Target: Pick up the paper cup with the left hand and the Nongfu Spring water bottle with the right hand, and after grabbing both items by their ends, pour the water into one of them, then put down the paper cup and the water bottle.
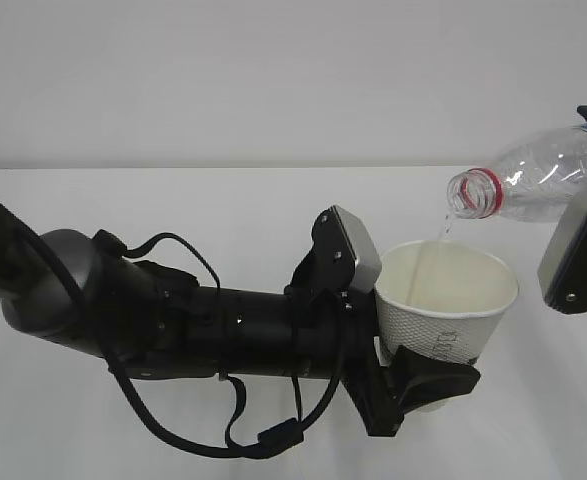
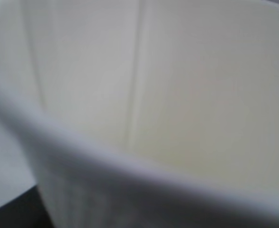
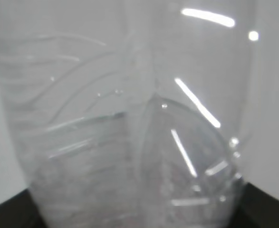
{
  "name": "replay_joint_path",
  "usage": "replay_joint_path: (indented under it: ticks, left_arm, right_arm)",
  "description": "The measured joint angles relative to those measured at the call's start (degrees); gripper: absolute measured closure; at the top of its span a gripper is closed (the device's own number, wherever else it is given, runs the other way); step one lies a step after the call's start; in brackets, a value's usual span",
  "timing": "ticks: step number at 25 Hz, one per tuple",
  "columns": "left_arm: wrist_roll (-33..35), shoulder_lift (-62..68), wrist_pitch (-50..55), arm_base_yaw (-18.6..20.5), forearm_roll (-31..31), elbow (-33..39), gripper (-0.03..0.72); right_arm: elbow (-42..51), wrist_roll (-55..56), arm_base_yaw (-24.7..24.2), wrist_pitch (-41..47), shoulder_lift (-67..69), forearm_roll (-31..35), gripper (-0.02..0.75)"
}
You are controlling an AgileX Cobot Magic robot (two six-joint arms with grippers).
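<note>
Two grippers are at work above the white table (image 1: 223, 200). Left gripper (image 1: 413, 385) is clamped around the lower part of the paper cup (image 1: 443, 305), holding it upright and off the surface. Right gripper (image 1: 578, 255) grips the water bottle (image 1: 543, 175) near its base, at the frame's right edge, bottle tipped with its red-ringed neck just above the cup's rim. Thin stream of water (image 1: 441, 235) runs from the mouth into the cup. Left wrist view: blurred cup interior (image 2: 177, 95). Right wrist view: clear ribbed bottle wall (image 3: 129, 118), close up.
</note>
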Motion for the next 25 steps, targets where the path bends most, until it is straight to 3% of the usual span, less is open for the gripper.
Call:
replay_joint_path:
  ticks: [25]
  left_arm:
    - [0.0,0.0,0.0,0.0,0.0,0.0,0.18]
  right_arm:
    - [0.0,-1.2,0.0,-0.46,0.0,1.02,0.244]
